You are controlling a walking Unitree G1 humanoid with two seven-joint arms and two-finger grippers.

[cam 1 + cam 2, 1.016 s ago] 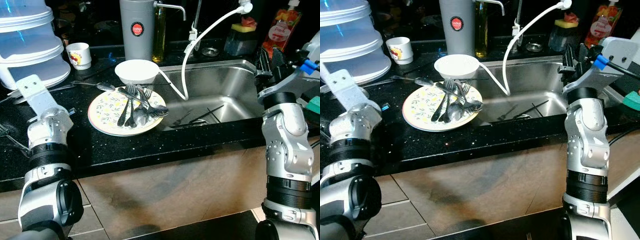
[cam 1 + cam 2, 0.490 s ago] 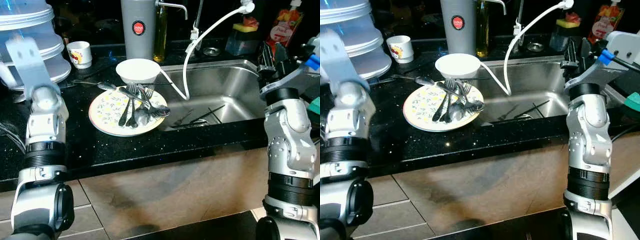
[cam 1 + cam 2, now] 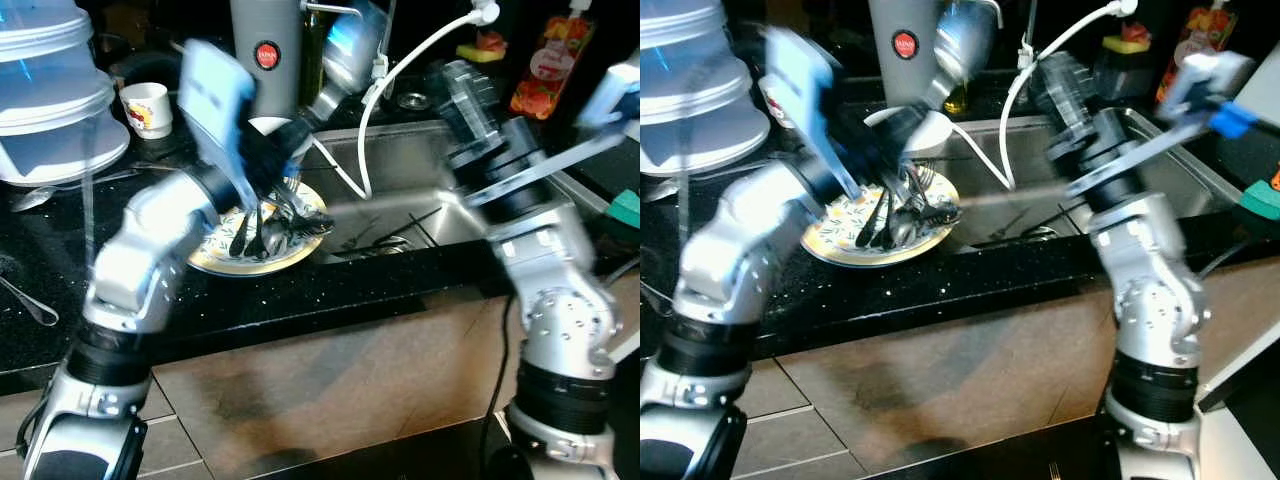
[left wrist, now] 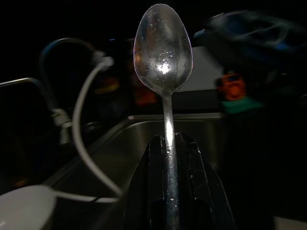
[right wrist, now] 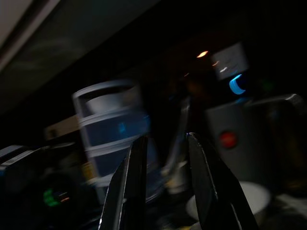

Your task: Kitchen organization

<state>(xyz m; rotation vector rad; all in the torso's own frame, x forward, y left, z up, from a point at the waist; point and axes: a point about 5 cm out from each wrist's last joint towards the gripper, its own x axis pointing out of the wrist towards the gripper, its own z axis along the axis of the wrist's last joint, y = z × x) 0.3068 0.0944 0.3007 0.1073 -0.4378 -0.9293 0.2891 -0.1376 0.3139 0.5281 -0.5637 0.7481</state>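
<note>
While both arms blur across the head views, left hand point(image 4: 170, 191) pinching a wet spoon point(image 4: 163, 52) by the handle, bowl end sticking out past the fingertips, upright along the fingers point(image 4: 144, 191). From the head views, left arm reaching in over the patterned plate point(image 3: 215, 255) on the black desk point(image 3: 300, 300), just left of the steel sink point(image 3: 440, 215). Forks and spoons point(image 3: 265, 225) piled on the plate, dark handles crossing. White bowl point(image 4: 24, 208) just behind the plate, partly hidden by the arm. White hose point(image 3: 400, 75) looping down from above into the sink. Grey canister with red badge point(image 3: 262, 55) at the back, small printed cup point(image 3: 147, 108) to its left, stacked clear containers point(image 3: 50, 100) at far left. Loose spoon point(image 3: 30, 197) lying on the desk in front of the containers. Red bottle point(image 3: 545, 70) and sponge caddy point(image 3: 480, 50) behind the sink. Right hand point(image 5: 165, 146) spread a little, nothing between the fingers point(image 5: 132, 191), raised over the sink area, facing the containers and canister.
</note>
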